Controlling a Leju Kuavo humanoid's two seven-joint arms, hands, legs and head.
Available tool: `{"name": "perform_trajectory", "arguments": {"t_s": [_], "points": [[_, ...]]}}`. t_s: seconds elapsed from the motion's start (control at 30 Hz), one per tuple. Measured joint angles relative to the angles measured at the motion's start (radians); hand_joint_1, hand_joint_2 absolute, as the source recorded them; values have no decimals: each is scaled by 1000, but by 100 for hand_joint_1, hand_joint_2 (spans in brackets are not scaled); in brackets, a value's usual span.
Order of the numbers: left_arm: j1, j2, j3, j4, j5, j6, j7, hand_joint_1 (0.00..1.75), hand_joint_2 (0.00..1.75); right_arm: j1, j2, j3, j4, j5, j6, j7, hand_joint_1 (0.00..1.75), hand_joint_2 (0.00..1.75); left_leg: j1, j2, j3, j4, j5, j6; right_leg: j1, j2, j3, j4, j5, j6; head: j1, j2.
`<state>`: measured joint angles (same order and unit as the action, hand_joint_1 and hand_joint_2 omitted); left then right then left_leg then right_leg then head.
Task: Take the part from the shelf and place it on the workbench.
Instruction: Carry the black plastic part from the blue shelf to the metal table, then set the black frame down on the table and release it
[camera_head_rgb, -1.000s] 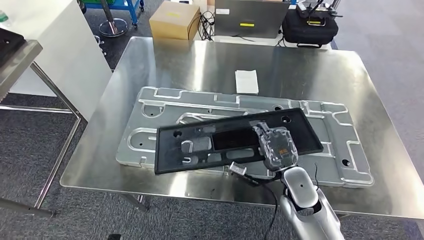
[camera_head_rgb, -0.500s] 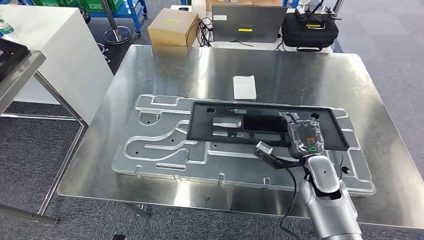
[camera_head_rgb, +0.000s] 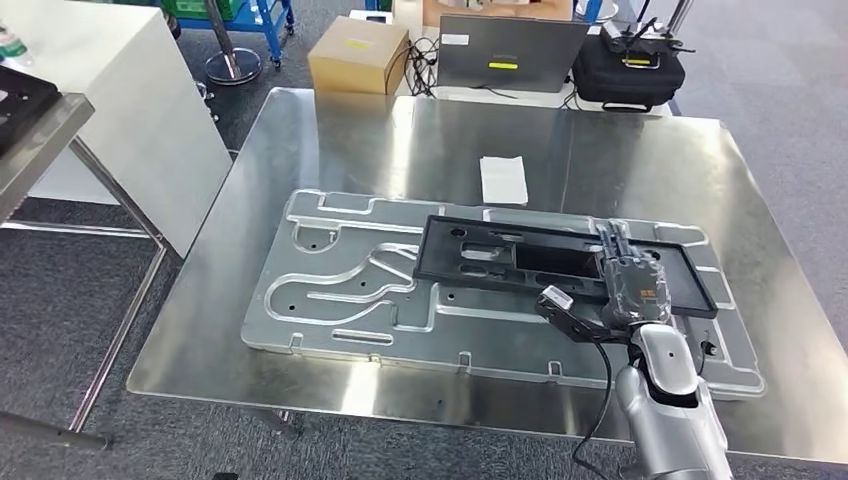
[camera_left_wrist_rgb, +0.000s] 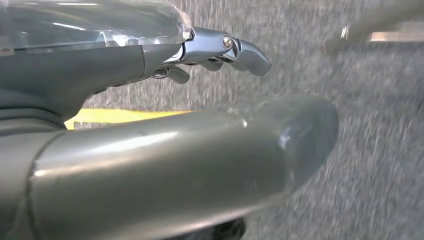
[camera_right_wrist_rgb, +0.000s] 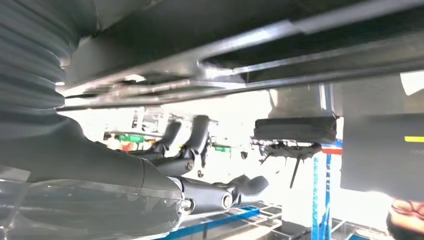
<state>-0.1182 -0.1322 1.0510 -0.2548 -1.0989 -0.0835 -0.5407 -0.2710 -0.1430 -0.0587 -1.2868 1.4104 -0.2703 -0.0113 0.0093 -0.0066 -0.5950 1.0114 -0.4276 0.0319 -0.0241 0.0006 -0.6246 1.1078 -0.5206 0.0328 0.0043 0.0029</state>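
From my remote seat I looked down on the steel workbench (camera_head_rgb: 300, 140), the biggest thing before me, with a large grey metal plate (camera_head_rgb: 330, 290) full of grooves lying flat across it. On the right half of that plate was the part (camera_head_rgb: 500, 262), a long black frame with cutouts, its left end over the plate's middle and its right end near the plate's far right side. The right hand (camera_head_rgb: 628, 280) lay open on the frame at its near right portion, fingers (camera_head_rgb: 612, 238) reaching over the top; whether the frame rested fully on the plate or sat slightly raised, I could not tell. The left hand (camera_left_wrist_rgb: 165, 90) hung over grey carpet, its fingers (camera_left_wrist_rgb: 240, 47) apart and holding nothing. A cardboard box (camera_head_rgb: 358, 54) sat on a white table beyond the bench, and a small white paper (camera_head_rgb: 503, 179) lay on the steel behind the plate.
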Motion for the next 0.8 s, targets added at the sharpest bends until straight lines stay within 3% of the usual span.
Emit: {"name": "perform_trajectory", "arguments": {"t_s": [0.07,0.1,0.13,0.17,0.23,0.3,0.37,0.43,0.5,0.57,0.6,0.63,0.67,0.77,0.8], "points": [[0,1,0,0,1,0,0,0,0,3,0,-8,6,-1,-3,-1,0,175,-3,0,0,0,0,5,1,0,-66,131,-58,3,2,0],[1,1,0,0,2,0,0,0,0,5,0,-12,8,-1,-5,-2,0,175,-5,0,0,0,-1,6,1,0,-90,177,-69,3,2,0],[1,1,0,0,2,-1,0,0,0,6,0,-16,10,-2,-7,-2,0,175,-7,0,1,1,-2,7,2,0,-98,189,-61,2,2,0],[2,2,0,0,4,-1,1,0,0,7,0,-20,11,-3,-9,-3,0,175,-9,0,3,2,-3,7,3,0,-86,160,-35,-1,2,0],[2,1,0,0,7,-5,1,0,0,6,0,-27,11,-3,-10,-7,0,175,-11,-1,6,5,-3,6,8,0,-20,24,33,-14,2,0],[2,1,0,0,12,-16,-3,0,0,7,0,-34,10,-3,-12,-13,0,175,-13,-2,7,8,-3,0,16,-1,28,-74,69,-25,2,0],[3,0,1,0,18,-25,-8,0,0,9,0,-40,9,-3,-13,-17,0,175,-13,-3,6,7,0,-11,21,-2,33,-91,76,-31,2,0],[6,1,2,0,20,-30,-12,0,0,12,0,-44,7,-3,-15,-21,0,175,-12,-2,3,13,-9,-22,15,-4,34,-103,88,-40,2,0],[7,2,3,0,21,-35,-15,0,0,16,1,-45,6,-3,-15,-24,0,175,-12,-1,-20,76,-65,-32,7,-8,30,-116,103,-51,-2,0],[7,2,4,0,22,-37,-16,0,0,21,2,-46,5,-3,-16,-26,0,175,-6,0,-63,203,-149,-40,8,-12,16,-116,113,-54,-5,0],[8,2,5,0,22,-37,-16,0,0,23,2,-47,4,-3,-16,-26,0,175,-2,0,-78,258,-176,-44,8,-13,7,-114,119,-52,-5,0],[10,2,5,0,22,-38,-16,0,0,24,2,-49,4,-3,-16,-26,0,175,1,0,-76,280,-185,-47,8,-13,-1,-112,124,-50,-5,0],[10,3,5,0,23,-38,-16,0,0,24,2,-51,4,-3,-17,-26,0,175,4,1,-53,260,-175,-50,7,-13,-9,-110,129,-47,-5,0],[9,4,6,0,23,-38,-17,0,0,26,2,-57,3,-3,-18,-28,0,175,8,-1,78,55,-111,-52,3,-13,-30,-97,145,-30,-6,0],[8,4,6,0,24,-39,-17,0,0,29,2,-60,2,-2,-19,-29,0,175,7,-2,101,12,-99,-48,4,-13,-34,-95,151,-22,-5,0]]}}
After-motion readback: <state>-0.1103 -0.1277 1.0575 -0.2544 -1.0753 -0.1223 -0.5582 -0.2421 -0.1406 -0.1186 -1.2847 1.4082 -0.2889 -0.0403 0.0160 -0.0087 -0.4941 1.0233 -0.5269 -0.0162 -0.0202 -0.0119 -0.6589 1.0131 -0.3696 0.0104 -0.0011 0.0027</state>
